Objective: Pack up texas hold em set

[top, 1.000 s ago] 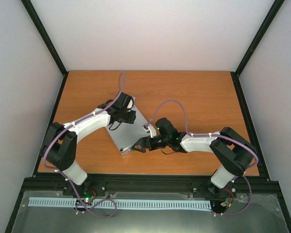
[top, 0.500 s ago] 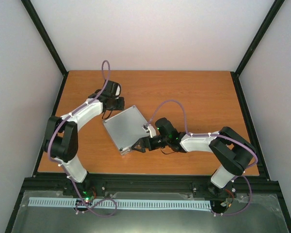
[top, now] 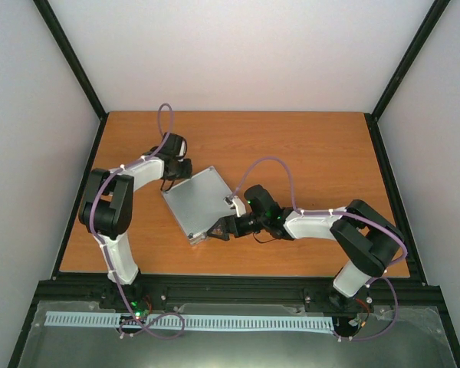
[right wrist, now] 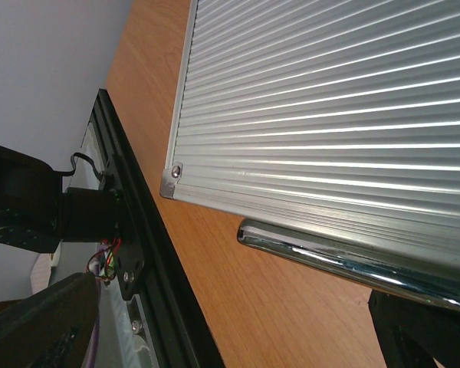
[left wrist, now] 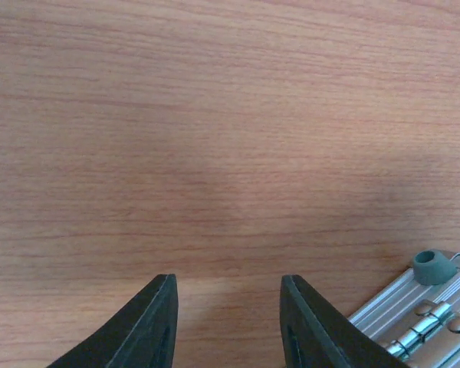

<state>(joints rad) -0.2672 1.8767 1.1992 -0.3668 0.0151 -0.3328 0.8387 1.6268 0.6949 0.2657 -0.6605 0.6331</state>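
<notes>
The left pincer (left wrist: 226,326) stands partly open, with nothing between its black fingers (left wrist: 149,333), only bare wood below. At its 4 o'clock, in the left wrist view, lies a corner of the case (left wrist: 437,322) with a metal hinge (left wrist: 423,331) and a green round foot (left wrist: 432,266). From above, this pincer (top: 181,169) sits just off the case's 11 o'clock corner, apart from it.

The right pincer (right wrist: 230,326) is spread wide, one finger at each lower corner of its view. The chrome handle (right wrist: 345,263) runs along the ribbed case edge toward the right-hand finger; whether they touch I cannot tell. From above, the pincer (top: 215,230) is at the case's 5 o'clock edge.

The left arm (top: 111,215) folds up at its elbow and its forearm reaches toward 2 o'clock. The right arm (top: 322,225) bends at its elbow and stretches low toward 9 o'clock.

The silver case (top: 198,201) is closed and lies flat, turned like a diamond, a little to the 9 o'clock side of the middle of the wooden table (top: 307,146). White walls (top: 253,54) and black frame posts (top: 69,54) enclose the table.
</notes>
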